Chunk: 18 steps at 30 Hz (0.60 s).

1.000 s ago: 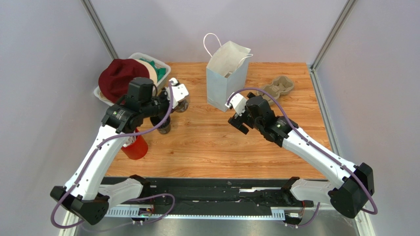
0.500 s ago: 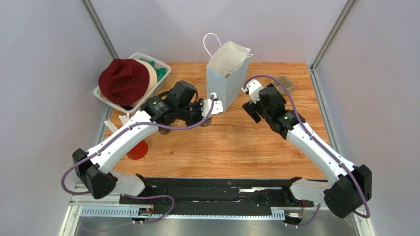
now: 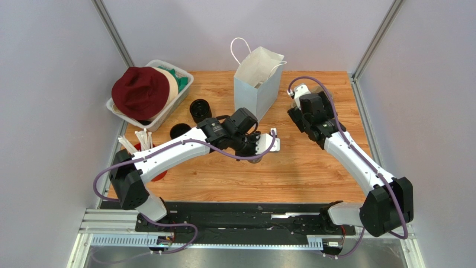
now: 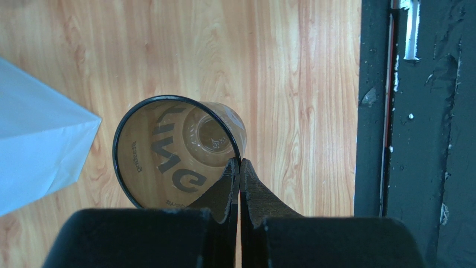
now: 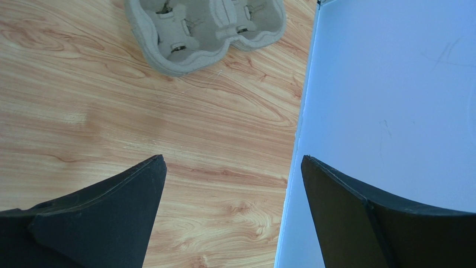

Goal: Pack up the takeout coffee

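Observation:
The takeout coffee cup (image 4: 179, 151) has a dark rim and a brownish inside with dark lettering. My left gripper (image 4: 240, 163) is shut on its rim wall, one finger inside and one outside. In the top view the left gripper (image 3: 258, 148) holds the cup (image 3: 256, 158) over the table's middle, in front of the pale-blue paper bag (image 3: 257, 89). The bag's corner also shows in the left wrist view (image 4: 39, 139). My right gripper (image 3: 296, 116) is open and empty beside the bag's right side (image 5: 391, 111); in its own view a pulp cup tray shows on the wood.
A grey pulp cup tray (image 5: 204, 28) lies beyond the right gripper. A second dark cup (image 3: 200, 109) and a third one (image 3: 179, 130) sit at mid-left. White straws (image 3: 139, 139) stand in a red cup (image 3: 159, 176). A bin (image 3: 181, 78) holds a maroon hat (image 3: 139, 89).
My left arm has swung right from beside the bin, carrying the cup to the table's middle. My right gripper has moved back and right, to the bag's right side.

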Each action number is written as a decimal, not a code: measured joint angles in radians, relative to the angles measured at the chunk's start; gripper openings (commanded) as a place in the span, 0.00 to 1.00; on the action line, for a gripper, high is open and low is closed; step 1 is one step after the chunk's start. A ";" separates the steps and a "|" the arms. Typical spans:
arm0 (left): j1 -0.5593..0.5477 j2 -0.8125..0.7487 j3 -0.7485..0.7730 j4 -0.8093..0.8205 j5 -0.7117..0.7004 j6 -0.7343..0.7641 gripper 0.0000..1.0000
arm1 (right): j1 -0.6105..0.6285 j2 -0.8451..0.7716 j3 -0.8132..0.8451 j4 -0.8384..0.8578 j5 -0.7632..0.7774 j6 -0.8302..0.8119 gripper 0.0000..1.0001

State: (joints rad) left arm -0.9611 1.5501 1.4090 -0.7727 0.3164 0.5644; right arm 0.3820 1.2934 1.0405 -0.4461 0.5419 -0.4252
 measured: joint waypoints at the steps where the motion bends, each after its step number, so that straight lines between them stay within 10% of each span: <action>1: -0.008 0.011 0.000 0.008 0.002 -0.001 0.00 | -0.005 0.001 0.001 0.001 0.007 0.007 0.99; 18: -0.067 0.101 -0.156 0.209 0.014 -0.074 0.00 | -0.037 0.001 0.006 0.003 0.006 0.023 0.99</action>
State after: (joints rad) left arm -1.0279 1.6512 1.2533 -0.5640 0.3309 0.4904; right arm 0.3450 1.2942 1.0466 -0.4431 0.5484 -0.4026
